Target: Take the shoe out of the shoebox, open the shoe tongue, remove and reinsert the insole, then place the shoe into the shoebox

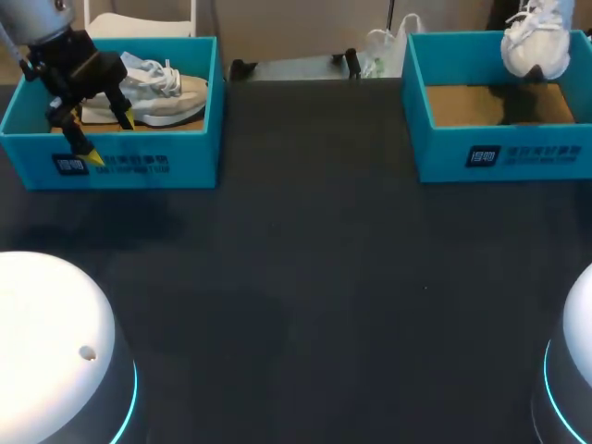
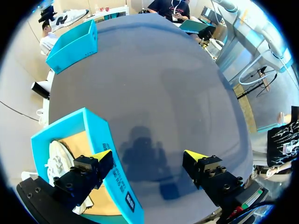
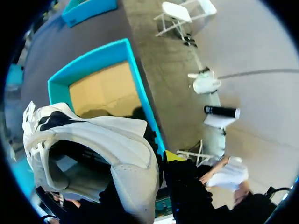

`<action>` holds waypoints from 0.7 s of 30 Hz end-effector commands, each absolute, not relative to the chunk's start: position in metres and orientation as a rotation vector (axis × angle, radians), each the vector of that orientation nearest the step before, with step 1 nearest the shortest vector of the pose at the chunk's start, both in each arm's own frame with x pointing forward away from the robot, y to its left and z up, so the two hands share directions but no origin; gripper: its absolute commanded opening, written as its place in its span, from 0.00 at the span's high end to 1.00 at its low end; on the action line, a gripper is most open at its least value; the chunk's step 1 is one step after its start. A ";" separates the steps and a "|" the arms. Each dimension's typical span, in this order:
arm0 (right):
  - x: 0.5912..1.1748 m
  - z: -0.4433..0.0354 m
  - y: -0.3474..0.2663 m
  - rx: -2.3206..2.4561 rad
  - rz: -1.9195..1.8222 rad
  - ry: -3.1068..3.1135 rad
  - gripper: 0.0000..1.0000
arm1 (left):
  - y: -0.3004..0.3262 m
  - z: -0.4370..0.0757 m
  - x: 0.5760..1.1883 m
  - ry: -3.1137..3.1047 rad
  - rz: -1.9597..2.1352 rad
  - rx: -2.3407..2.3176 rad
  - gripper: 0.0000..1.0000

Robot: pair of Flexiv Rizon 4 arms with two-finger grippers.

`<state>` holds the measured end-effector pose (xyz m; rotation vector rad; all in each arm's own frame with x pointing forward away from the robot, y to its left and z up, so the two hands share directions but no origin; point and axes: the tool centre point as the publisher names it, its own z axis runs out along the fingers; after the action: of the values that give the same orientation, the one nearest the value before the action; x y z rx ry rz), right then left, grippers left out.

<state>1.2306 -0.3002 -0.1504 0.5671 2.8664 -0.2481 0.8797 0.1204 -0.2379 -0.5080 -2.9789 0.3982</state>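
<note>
The right gripper (image 3: 161,162) holds a white sneaker (image 1: 535,42) above the right shoebox (image 1: 499,153). It should clear the walls, then set the sneaker sole-down on the table. The left gripper (image 1: 109,139) hangs wide open over the left shoebox (image 1: 176,157), where a second sneaker (image 1: 153,92) lies.

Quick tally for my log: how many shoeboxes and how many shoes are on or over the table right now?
Shoeboxes: 2 (left shoebox, right shoebox)
Shoes: 2 (boxed shoe in the left shoebox, lifted shoe above the right shoebox)
Total: 4
</note>
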 end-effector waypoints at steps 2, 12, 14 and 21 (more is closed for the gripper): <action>1.201 -0.146 -0.325 1.399 -0.377 2.669 1.00 | 0.121 -0.238 0.879 -2.979 0.394 -0.509 0.00; 1.201 -0.146 -0.325 1.399 -0.377 2.669 1.00 | 0.121 -0.238 0.879 -2.979 0.394 -0.509 0.00; 1.201 -0.146 -0.325 1.399 -0.377 2.669 1.00 | 0.121 -0.238 0.879 -2.979 0.394 -0.509 0.00; 1.186 -0.136 -0.338 1.588 -0.314 2.483 1.00 | 0.121 -0.238 0.879 -2.979 0.394 -0.509 0.00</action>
<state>1.1884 -0.3334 -0.1468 1.4773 2.5699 -0.3572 0.8797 0.1204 -0.2379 -0.5081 -2.9789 0.3979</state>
